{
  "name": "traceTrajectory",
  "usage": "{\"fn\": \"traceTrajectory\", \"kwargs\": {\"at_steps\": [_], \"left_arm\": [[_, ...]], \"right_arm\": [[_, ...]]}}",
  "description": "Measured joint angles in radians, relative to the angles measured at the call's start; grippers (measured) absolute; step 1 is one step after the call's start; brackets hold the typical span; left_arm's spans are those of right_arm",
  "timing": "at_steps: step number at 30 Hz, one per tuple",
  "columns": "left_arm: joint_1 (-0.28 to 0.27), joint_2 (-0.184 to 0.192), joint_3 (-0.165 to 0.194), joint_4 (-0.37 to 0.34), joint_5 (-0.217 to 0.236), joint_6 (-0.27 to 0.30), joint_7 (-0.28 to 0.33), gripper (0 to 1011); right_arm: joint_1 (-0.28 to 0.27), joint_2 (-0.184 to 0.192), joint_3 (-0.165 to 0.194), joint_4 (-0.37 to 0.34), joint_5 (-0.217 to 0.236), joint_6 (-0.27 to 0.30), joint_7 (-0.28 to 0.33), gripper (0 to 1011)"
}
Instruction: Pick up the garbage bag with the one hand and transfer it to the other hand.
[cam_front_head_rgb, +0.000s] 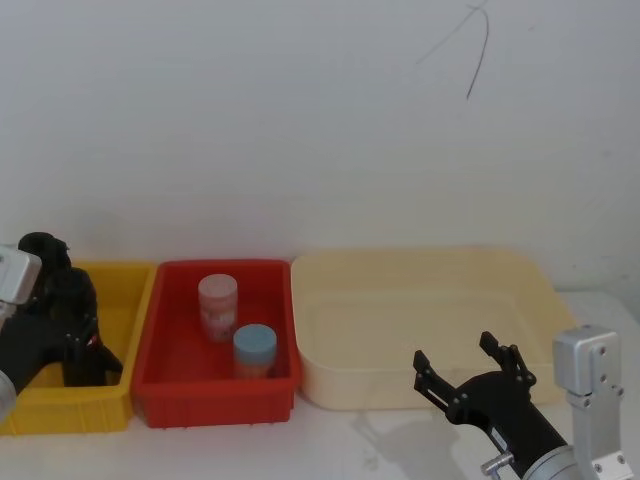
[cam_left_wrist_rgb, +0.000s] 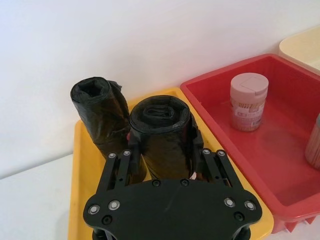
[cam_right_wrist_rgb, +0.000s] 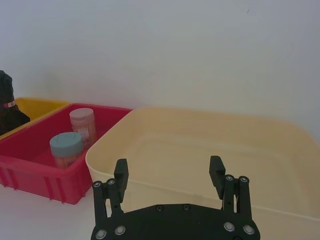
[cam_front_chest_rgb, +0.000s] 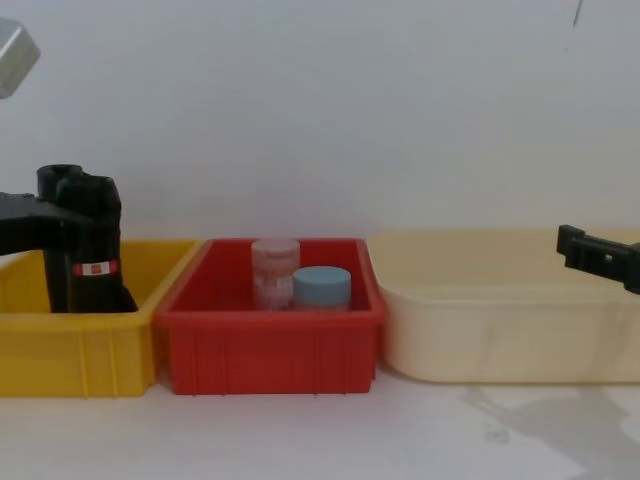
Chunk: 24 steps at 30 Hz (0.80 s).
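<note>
Left wrist view | I'm clamping left gripper (cam_left_wrist_rgb: 165, 149) on garbage bag roll (cam_left_wrist_rgb: 161, 122), upright in yellow bin (cam_left_wrist_rgb: 79, 150), touching wrinkly roll (cam_left_wrist_rgb: 97, 107) | judging it light, squashy, slick: favouring grip nr label band (cam_front_chest_rgb: 95, 268) | right gripper (cam_front_head_rgb: 455, 352) hovering agape by cream bin (cam_front_head_rgb: 420, 262).

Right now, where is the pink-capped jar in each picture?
Head view: the pink-capped jar stands left of centre in the red bin, behind the blue-capped jar.
Left wrist view: the jar stands in the red bin, beside the yellow bin.
Right wrist view: the jar is behind the blue-capped jar.
Chest view: the jar is left of centre, beside the blue-capped jar.
Shared landmark: the red bin.
</note>
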Motion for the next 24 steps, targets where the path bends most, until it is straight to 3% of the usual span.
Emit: {"fn": "traceTrajectory", "kwargs": {"at_steps": [10, 24], "left_arm": [[0.0, 0.0, -0.004, -0.004, 0.0, 0.0, -0.006, 511], [-0.045, 0.01, -0.022, -0.076, -0.045, 0.03, -0.087, 426]], "right_arm": [[0.0, 0.0, 0.0, 0.0, 0.0, 0.0, 0.0, 1001], [0.001, 0.0, 0.001, 0.0, 0.001, 0.001, 0.002, 1001]]}}
